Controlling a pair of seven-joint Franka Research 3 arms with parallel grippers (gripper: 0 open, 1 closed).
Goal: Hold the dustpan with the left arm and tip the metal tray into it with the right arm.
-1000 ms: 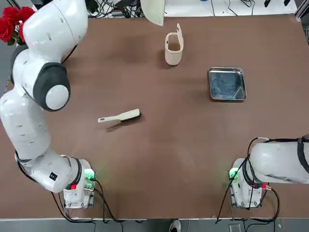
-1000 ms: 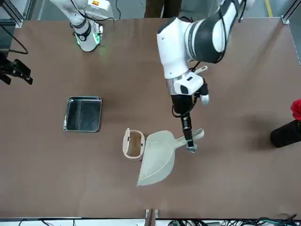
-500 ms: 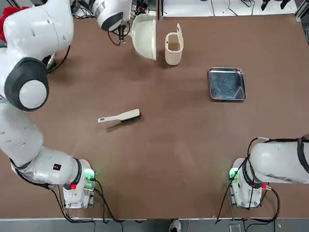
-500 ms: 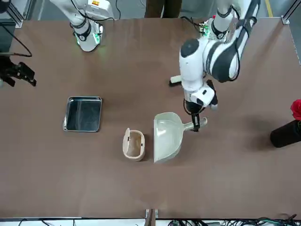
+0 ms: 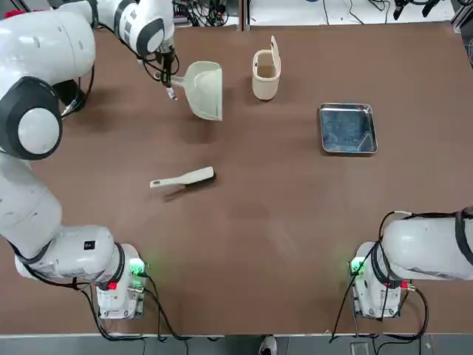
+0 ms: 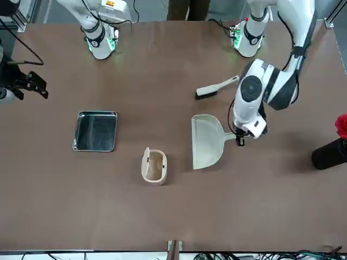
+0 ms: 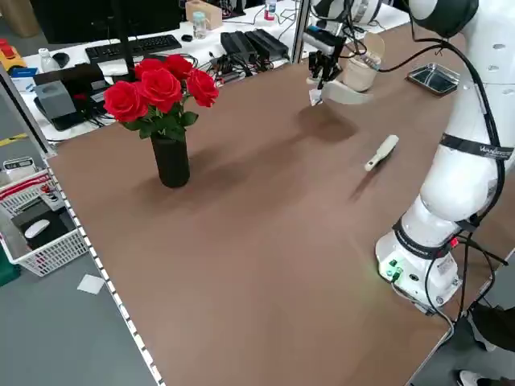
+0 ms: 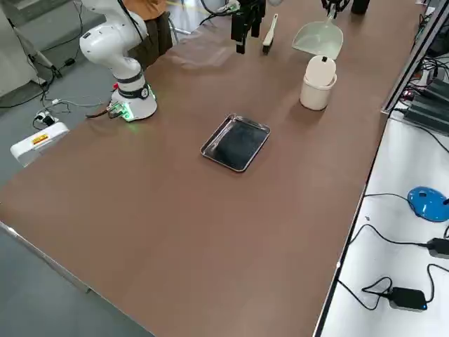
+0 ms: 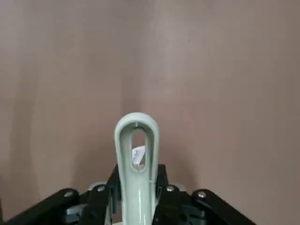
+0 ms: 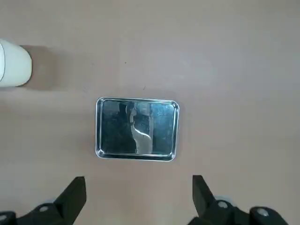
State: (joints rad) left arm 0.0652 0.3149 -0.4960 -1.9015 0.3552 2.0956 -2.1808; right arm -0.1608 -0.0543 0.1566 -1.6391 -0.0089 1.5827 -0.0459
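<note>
1. From where I'm standing, the left gripper (image 6: pixel 240 140) is closed firmly on the dustpan (image 6: pixel 207 142), pinching its stubby handle between both fingers.
2. That dustpan is up off the table (image 5: pixel 251 244), over the far left part, its shadow falling on the brown surface below and its wide mouth turned toward the robot's right.
3. The right gripper (image 10: pixel 139 185) has its fingers spread wide with nothing between them; it's raised above the right side of the table, apart from the tray.
4. The metal tray (image 5: pixel 348 129) lies flat on the right side of the table, shiny, with rounded corners and a raised rim.
5. Between dustpan and tray, a little nearer the far edge than the tray, stands the cream lidded bin (image 5: pixel 265 77), its lid tipped up.
6. The hand brush (image 5: pixel 185 180) lies left of centre, closer to the arms' bases than the dustpan, dark bristles along one end.
7. Red roses (image 7: pixel 163 92) sit in a black vase (image 7: pixel 170 161) on the left side, and a person (image 6: pixel 187 9) stands behind the robot's edge of the table.
</note>
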